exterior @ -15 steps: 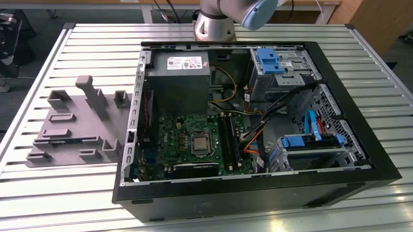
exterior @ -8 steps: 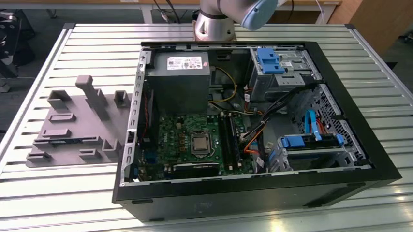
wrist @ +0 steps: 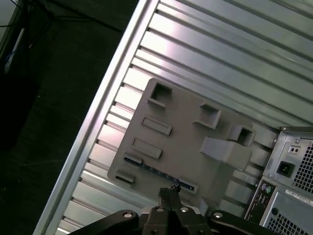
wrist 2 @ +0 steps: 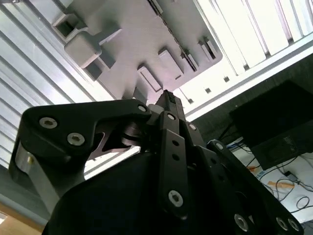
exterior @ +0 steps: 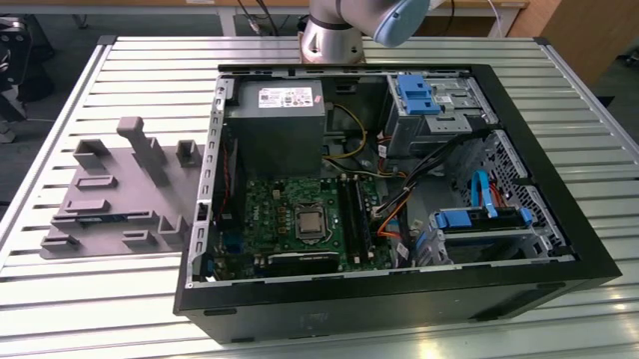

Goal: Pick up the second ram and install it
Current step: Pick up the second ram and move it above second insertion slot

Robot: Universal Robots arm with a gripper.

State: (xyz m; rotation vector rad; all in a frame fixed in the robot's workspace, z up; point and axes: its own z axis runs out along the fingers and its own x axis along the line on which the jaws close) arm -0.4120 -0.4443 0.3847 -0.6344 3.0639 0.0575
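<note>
The gripper (wrist: 168, 192) hangs above the grey moulded fixture (wrist: 186, 132), which lies flat on the slatted aluminium table (exterior: 130, 299) between the table's edge on the exterior view's left and the open computer case (exterior: 399, 295). In both wrist views the jaws look closed, tips together with nothing between them.

The second ram (wrist: 157, 172) stands on edge in a long slot along one side of the fixture. In the exterior view it shows as a thin blue-green sliver (exterior: 100, 218) on the fixture's side facing the near edge of the table. In the first wrist view the fingertips sit just off the stick near its lower-right end, high above it and not touching.

The step in hand appears to be the approach for the pick-up, with the grasp not yet made. To do it well, the jaws need to be spread wide enough to straddle the thin board before any descent. The pads should run parallel to the stick's long faces, and the wrist should be centred over its middle so the load balances. The stick is thin and seated in a slot, so a skewed grip risks levering it against the slot walls. A square closure on the flat faces and a straight pull along the slot's axis look safest.
</note>
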